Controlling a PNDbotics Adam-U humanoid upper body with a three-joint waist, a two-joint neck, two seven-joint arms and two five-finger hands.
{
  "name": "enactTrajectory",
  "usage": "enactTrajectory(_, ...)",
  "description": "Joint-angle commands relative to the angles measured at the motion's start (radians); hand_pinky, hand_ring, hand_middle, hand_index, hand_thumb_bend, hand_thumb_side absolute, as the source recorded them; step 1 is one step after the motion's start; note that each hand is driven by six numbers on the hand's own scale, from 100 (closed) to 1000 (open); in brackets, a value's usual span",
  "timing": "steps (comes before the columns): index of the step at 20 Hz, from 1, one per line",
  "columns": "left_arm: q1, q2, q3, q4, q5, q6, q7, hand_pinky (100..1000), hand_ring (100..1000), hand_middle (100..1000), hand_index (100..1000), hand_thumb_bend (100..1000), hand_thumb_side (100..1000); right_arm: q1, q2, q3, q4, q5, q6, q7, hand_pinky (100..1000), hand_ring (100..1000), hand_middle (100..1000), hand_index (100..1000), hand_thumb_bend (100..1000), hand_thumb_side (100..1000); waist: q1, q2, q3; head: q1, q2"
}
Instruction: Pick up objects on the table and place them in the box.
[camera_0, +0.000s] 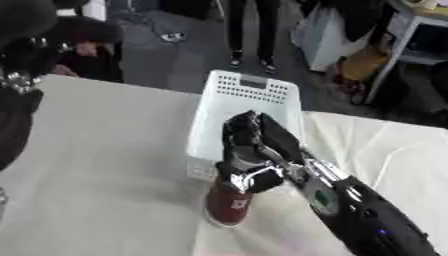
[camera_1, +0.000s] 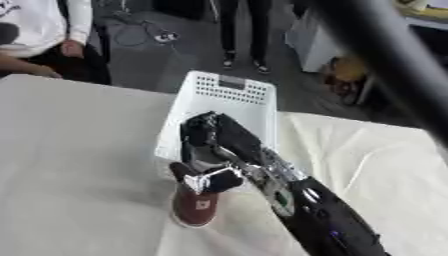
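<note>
Black right hand (camera_0: 249, 150) is curled round the top of a dark red object (camera_0: 228, 204), which hangs upright just outside the white basket's (camera_0: 251, 90) near wall. Lift until it clears the rim, carry it forward over the open middle, then let go. Left hand is visible.

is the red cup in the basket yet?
No, the red cup hangs outside the white basket, at its near wall, held by the right hand.
</note>
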Motion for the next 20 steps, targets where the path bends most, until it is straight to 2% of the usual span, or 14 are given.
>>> enactTrajectory(1, -0.007, 0.011, 0.006, -0.016, 0.002, -0.002, 0.0, 882, 796, 905, 933, 331, 823, -0.004, -0.035, 0.008, 0.017, -0.036, -0.07, 0.059, 100, 100, 100, 119, 100, 665, 0.011, -0.014, -0.004, -0.002, -0.004)
enactTrajectory(5, 0.001, 0.013, 0.008, -0.016, 0.0, 0.0, 0.001, 881, 796, 905, 933, 328, 826, -0.032, -0.076, -0.029, -0.023, -0.132, -0.049, 0.291, 100, 100, 100, 114, 100, 684, 0.015, -0.019, -0.01, -0.011, 0.001)
enactTrajectory(10, 0.009, 0.016, 0.009, -0.016, -0.002, -0.002, 0.003, 881, 796, 905, 933, 327, 826, -0.057, -0.097, -0.056, -0.142, -0.303, 0.077, 0.522, 100, 100, 100, 111, 100, 681, 0.021, -0.022, -0.019, -0.026, 0.005)
enactTrajectory(14, 0.011, 0.017, 0.012, -0.016, -0.001, -0.006, 0.007, 882, 797, 904, 932, 330, 823, -0.075, -0.114, -0.073, -0.219, -0.421, 0.166, 0.619, 100, 100, 100, 110, 100, 670, 0.025, -0.022, -0.023, -0.03, 0.006)
enactTrajectory(19, 0.01, 0.017, 0.014, -0.016, 0.001, -0.016, 0.015, 885, 798, 902, 928, 345, 806, -0.102, -0.142, -0.095, -0.281, -0.502, 0.234, 0.653, 100, 100, 100, 110, 100, 655, 0.026, -0.021, -0.024, -0.034, 0.006)
enactTrajectory(20, 0.009, 0.016, 0.014, -0.016, 0.002, -0.019, 0.017, 886, 798, 902, 928, 348, 808, -0.106, -0.148, -0.099, -0.288, -0.513, 0.243, 0.653, 100, 100, 100, 111, 100, 681, 0.026, -0.021, -0.023, -0.034, 0.005)
